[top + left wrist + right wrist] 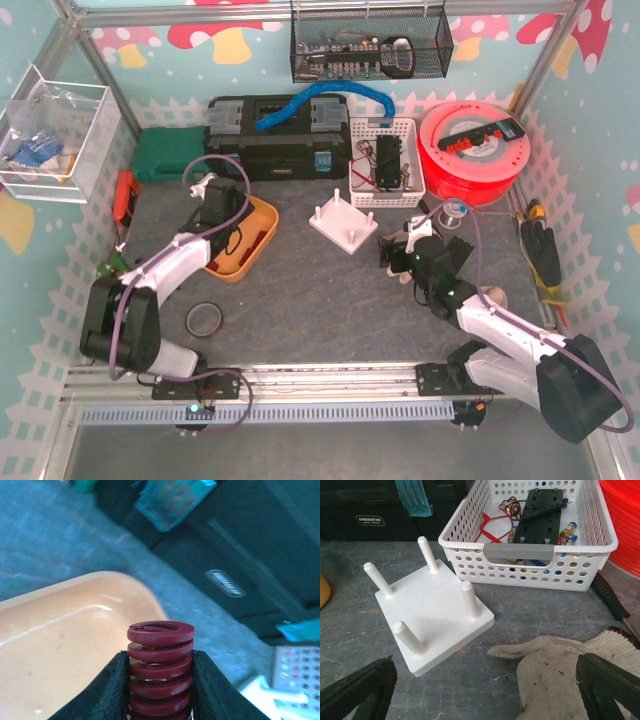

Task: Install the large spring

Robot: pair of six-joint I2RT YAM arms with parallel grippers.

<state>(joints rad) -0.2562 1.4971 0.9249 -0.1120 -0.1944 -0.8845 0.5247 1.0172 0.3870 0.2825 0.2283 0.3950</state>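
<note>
The left pincer (pixel 160 675) is clenched on the large red spring (pixel 160 645). The spring stands upright between the two fingers, its top coils above their tips, close over the orange tray (pixel 60 645). The right pincer (pixel 485 690) is spread wide over the grey surface (pixel 545 615), with the white four-peg base (pixel 432 615) ahead and a glove (pixel 555 665) between its fingers.

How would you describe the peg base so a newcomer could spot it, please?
Find the red spool at back right, with a white perforated basket to its left. Before that basket lies a square white plate, the only thing with four upright pegs.
</note>
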